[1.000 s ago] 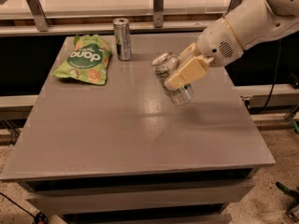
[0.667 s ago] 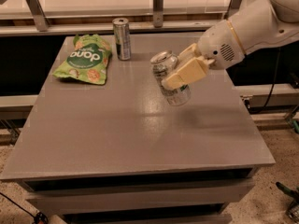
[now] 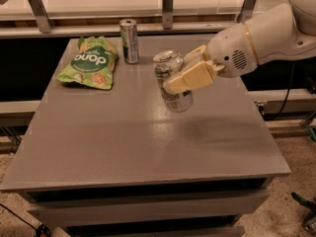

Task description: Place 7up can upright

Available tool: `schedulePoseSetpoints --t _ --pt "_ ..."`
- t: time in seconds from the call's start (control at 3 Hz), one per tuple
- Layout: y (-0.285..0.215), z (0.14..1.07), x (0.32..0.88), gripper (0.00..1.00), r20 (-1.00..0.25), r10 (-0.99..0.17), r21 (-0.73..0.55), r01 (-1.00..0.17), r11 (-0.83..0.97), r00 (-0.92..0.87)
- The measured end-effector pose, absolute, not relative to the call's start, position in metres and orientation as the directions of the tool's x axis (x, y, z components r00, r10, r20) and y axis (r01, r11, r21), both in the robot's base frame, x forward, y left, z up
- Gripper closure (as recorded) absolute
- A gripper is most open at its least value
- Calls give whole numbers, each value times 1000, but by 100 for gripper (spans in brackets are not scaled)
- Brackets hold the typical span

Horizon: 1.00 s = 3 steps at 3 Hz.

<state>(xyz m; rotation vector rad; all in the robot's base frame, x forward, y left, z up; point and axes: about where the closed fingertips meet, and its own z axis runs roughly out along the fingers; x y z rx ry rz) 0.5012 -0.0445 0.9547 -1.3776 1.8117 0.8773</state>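
The 7up can [image 3: 170,65] is a short silver can with a silver top. It is nearly upright, tilted a little, at the middle back of the grey table [image 3: 148,142]. My gripper [image 3: 177,78] comes in from the right and is shut on the can's side, its cream fingers [image 3: 190,77] across the can's middle. The can's base is clear of the table surface.
A taller slim silver-and-dark can [image 3: 129,41] stands upright at the back of the table, left of the gripper. A green snack bag [image 3: 89,62] lies at the back left. A rail with metal posts [image 3: 168,6] runs behind the table.
The gripper and the can have shifted slightly to the left and the can has come a little closer to upright. The slim can and the bag have not moved.
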Motion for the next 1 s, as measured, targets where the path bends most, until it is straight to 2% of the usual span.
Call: schedulePoseSetpoints --t 0.33,0.67,1.0 --pt "-44 955 501 100 -838 -507 106 -972 209 -201" --pt "-38 949 497 100 -871 -456 116 -979 169 -182" --pt "-28 949 488 100 -925 -352 93 -984 151 -142"
